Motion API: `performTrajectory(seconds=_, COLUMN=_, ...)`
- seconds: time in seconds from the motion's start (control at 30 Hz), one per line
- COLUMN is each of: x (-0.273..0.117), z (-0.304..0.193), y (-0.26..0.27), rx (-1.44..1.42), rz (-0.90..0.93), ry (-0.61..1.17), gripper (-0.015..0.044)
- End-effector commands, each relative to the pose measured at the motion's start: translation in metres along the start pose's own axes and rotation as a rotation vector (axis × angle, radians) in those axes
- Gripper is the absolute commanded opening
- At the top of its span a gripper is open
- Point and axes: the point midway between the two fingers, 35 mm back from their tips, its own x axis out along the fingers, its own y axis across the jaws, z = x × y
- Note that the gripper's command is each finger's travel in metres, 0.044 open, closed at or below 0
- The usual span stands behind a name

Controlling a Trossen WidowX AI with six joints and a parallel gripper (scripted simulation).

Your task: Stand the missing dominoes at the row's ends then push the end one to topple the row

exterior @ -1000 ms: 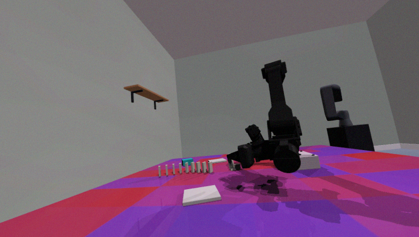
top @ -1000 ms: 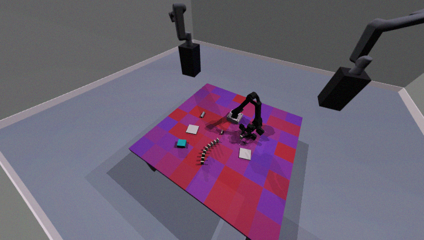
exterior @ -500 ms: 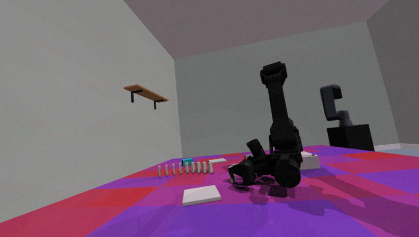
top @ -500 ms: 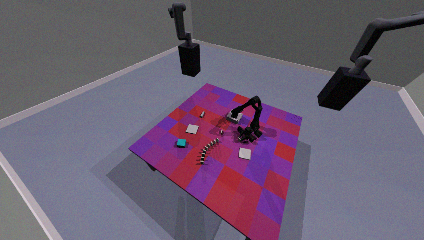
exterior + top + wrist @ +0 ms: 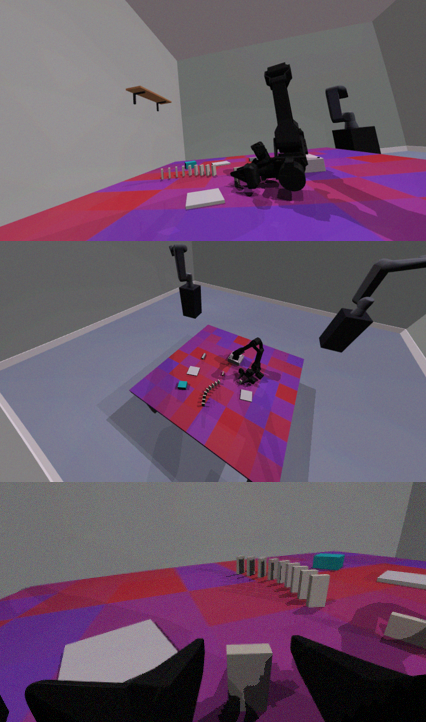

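Note:
My gripper (image 5: 240, 378) (image 5: 247, 643) is open, low at the table. A pale domino (image 5: 240, 381) (image 5: 245, 667) is upright between its spread fingers, with a gap at each side in the wrist view. Its foot is shadowed, so full contact with the table cannot be told. A curved row of several pale dominoes stands well ahead of the gripper; its near end domino (image 5: 218, 381) (image 5: 214, 170) (image 5: 318, 590) is upright. Another domino (image 5: 222, 373) (image 5: 407, 628) lies on the table between the row's near end and the arm's base, right in the wrist view.
A white pad (image 5: 245, 395) (image 5: 204, 198) (image 5: 120, 649) lies close to the gripper. A second white pad (image 5: 193, 370) (image 5: 221, 163) (image 5: 402, 579) and a teal block (image 5: 182, 384) (image 5: 190, 164) (image 5: 328, 561) lie beyond the row. A grey bar (image 5: 203, 355) lies farther back.

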Motion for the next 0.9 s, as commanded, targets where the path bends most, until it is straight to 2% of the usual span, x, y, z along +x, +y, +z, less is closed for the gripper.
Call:
performTrajectory(seconds=0.0, x=0.000, z=0.000, y=-0.001, rx=-0.004, rz=0.000, ry=-0.004, gripper=0.0370)
performTrajectory(seconds=0.1, x=0.000, z=0.000, y=-0.001, rx=-0.004, rz=0.000, ry=-0.004, gripper=0.0440)
performTrajectory(seconds=0.23, x=0.000, z=0.007, y=0.000, rx=-0.004, rz=0.000, ry=-0.004, gripper=0.0440)
performTrajectory(seconds=0.4, x=-0.005, z=0.048, y=0.001, rx=0.000, rz=0.000, ry=0.000, gripper=0.0440)
performTrajectory(seconds=0.53, x=-0.003, z=0.049, y=0.001, rx=-0.006, rz=-0.008, ry=0.016, gripper=0.0440)
performTrajectory(seconds=0.6, x=0.008, z=0.043, y=0.001, rx=-0.052, rz=-0.069, ry=0.147, gripper=0.0440)
performTrajectory(seconds=0.73, x=0.029, z=0.033, y=-0.002, rx=-0.140, rz=-0.184, ry=0.557, gripper=0.0440)
performTrajectory(seconds=0.87, x=0.032, z=0.043, y=-0.003, rx=-0.143, rz=-0.188, ry=0.968, gripper=0.0440)
